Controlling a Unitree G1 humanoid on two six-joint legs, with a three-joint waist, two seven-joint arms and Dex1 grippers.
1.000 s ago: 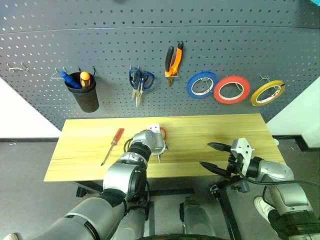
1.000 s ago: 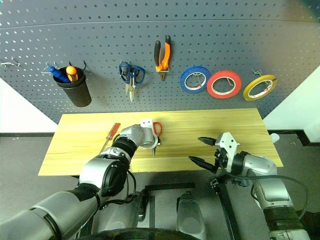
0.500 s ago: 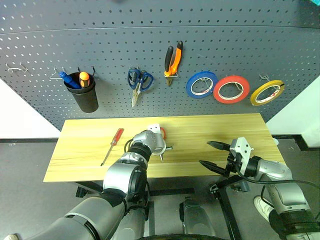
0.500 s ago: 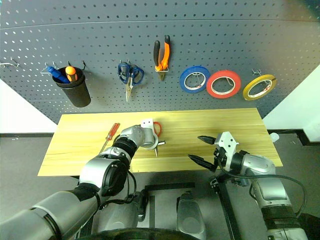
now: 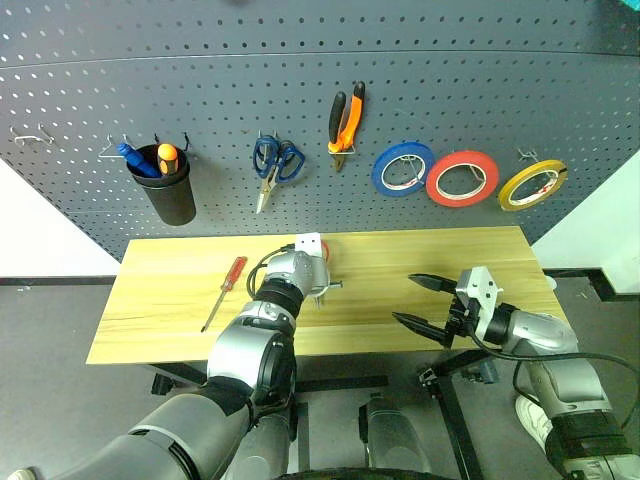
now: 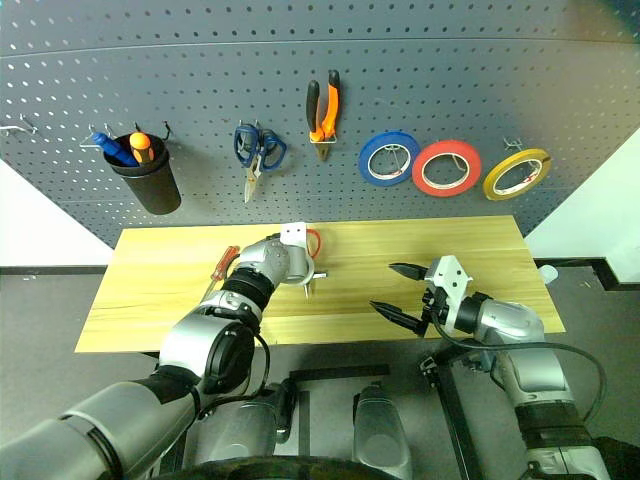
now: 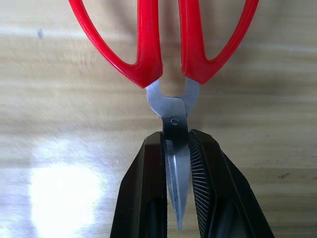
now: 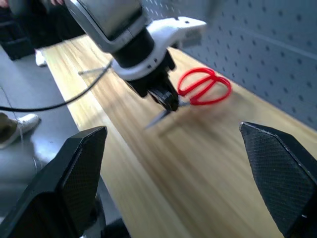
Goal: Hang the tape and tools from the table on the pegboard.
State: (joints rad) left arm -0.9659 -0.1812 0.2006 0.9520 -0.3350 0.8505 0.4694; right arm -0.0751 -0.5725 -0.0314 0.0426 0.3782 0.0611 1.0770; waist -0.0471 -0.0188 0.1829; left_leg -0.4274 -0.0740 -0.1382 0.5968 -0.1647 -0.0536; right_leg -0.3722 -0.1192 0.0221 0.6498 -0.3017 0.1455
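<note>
Both arms are clad in rounded silver-grey shells joined by black ringed segments at elbow and wrist. Each wrist carries a white angular block just behind its claw. The left claw (image 7: 177,198) has two black fingers (image 7: 148,193) with finely ribbed inner faces; the right claw (image 5: 422,301) has two black tapering fingers (image 8: 81,163) with a dotted texture. A thin black cable loops beside each forearm.

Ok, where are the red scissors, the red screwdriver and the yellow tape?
red scissors (image 7: 148,59), left wrist view, on a red loop.
red screwdriver (image 5: 235,271), left eye view, on its red handle.
yellow tape (image 5: 510,193), left eye view, on the ring's yellow band.
</note>
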